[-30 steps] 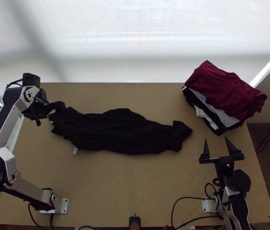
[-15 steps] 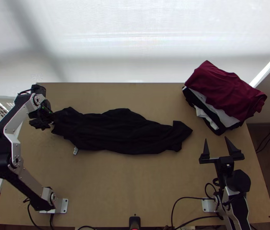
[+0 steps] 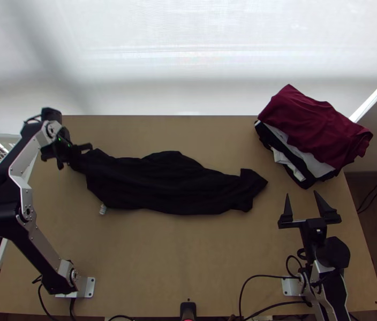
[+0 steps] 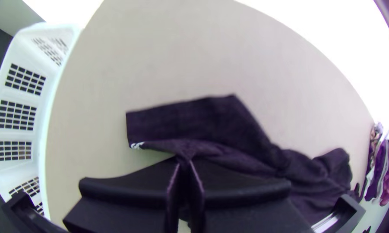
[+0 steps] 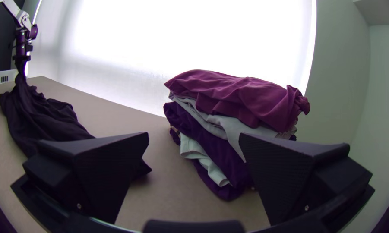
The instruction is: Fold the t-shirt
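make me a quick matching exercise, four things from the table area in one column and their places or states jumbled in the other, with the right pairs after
1. black t-shirt
2. dark red cloth
3. white basket
4. right hand

a. beside the left edge of the table
b. open, holding nothing
c. one end pinched and raised by the left hand
d. on top of the pile of clothes

Pairs: 1-c, 2-d, 3-a, 4-b
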